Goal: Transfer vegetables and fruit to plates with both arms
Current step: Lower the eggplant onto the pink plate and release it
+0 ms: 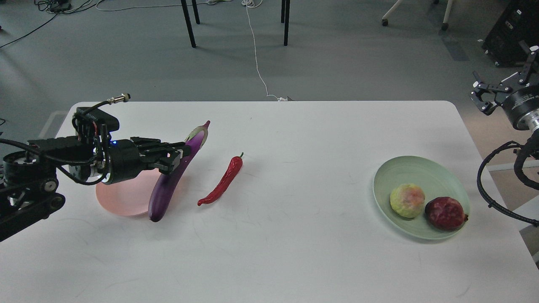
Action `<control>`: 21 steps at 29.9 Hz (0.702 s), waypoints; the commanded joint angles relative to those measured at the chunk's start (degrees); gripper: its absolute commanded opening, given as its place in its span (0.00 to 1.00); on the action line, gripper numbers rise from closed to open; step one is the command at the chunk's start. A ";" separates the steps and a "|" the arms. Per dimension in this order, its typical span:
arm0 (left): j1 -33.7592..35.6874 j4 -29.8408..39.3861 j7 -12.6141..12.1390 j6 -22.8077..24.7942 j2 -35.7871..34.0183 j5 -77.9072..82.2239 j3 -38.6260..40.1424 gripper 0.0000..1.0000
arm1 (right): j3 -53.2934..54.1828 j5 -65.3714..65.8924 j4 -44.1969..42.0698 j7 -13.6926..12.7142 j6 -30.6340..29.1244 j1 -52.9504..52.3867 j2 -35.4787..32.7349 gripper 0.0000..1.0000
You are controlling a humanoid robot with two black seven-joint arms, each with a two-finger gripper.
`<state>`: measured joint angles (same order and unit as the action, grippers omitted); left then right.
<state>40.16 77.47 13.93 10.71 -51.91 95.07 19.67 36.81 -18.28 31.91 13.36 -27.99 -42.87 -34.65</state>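
My left gripper (179,155) is shut on the purple eggplant (168,189) near its capped end and holds it tilted, its lower tip at the right edge of the pink plate (122,198). The red chili pepper (223,182) lies on the table to the right of the eggplant. The green plate (421,168) at the right holds the yellow-green fruit (407,200) and the dark red pomegranate (445,213), side by side. My right gripper (484,94) is open and empty, raised beyond the table's right edge.
The white table (294,252) has rounded corners; its far edge is at the top and its right edge is near the green plate. Chair and table legs (189,25) and a white cable (257,59) are on the floor behind.
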 commanded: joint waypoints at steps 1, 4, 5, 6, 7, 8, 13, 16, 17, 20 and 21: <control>-1.31 -6.61 -0.05 -0.78 0.23 -0.68 -0.24 0.11 | -0.07 0.17 0.17 0.00 -0.01 0.15 0.28 0.98; -2.27 -8.82 0.04 -0.96 0.67 -0.68 -0.33 0.14 | -0.24 0.17 0.26 0.00 -0.01 -0.11 0.28 0.98; -2.28 -8.82 0.04 -0.96 0.67 -0.68 -0.33 0.15 | -0.51 0.26 0.26 0.00 -0.01 -0.29 0.28 0.98; -2.36 -8.91 -0.05 -0.96 0.67 -0.85 -0.33 0.19 | -0.86 0.26 0.35 0.00 -0.01 -0.46 0.28 0.98; -2.45 -9.00 -0.05 -0.78 0.76 -0.94 -0.33 0.25 | -0.95 0.43 0.35 0.00 -0.01 -0.55 0.28 0.98; -2.71 -9.17 -0.13 -0.78 1.11 -0.94 -0.33 0.32 | -1.03 0.78 0.35 0.00 -0.01 -0.64 0.28 0.98; -3.07 -14.53 -0.14 -0.96 4.89 -0.68 -0.33 0.45 | -1.21 1.40 0.61 0.00 -0.01 -0.73 0.28 0.98; -3.07 -17.17 -0.05 -0.96 5.86 -0.68 -0.33 0.49 | -1.30 1.49 1.75 0.00 -0.01 -0.29 0.20 0.98; -2.98 -17.35 -0.05 -0.96 6.12 -0.59 -0.33 0.51 | -1.39 1.66 2.28 0.00 -0.01 -0.03 0.11 0.98; -2.02 -17.09 -0.13 -0.87 6.21 -0.50 -0.16 0.54 | -1.30 2.72 2.81 0.00 -0.01 0.06 0.20 0.98; -1.40 -16.91 -0.13 -0.87 6.21 -0.41 -0.16 0.55 | -1.30 3.07 2.90 0.00 -0.01 0.06 0.28 0.98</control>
<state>37.48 60.34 13.87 9.79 -45.82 94.52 19.34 35.47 -16.03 34.42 13.36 -28.00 -42.90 -34.50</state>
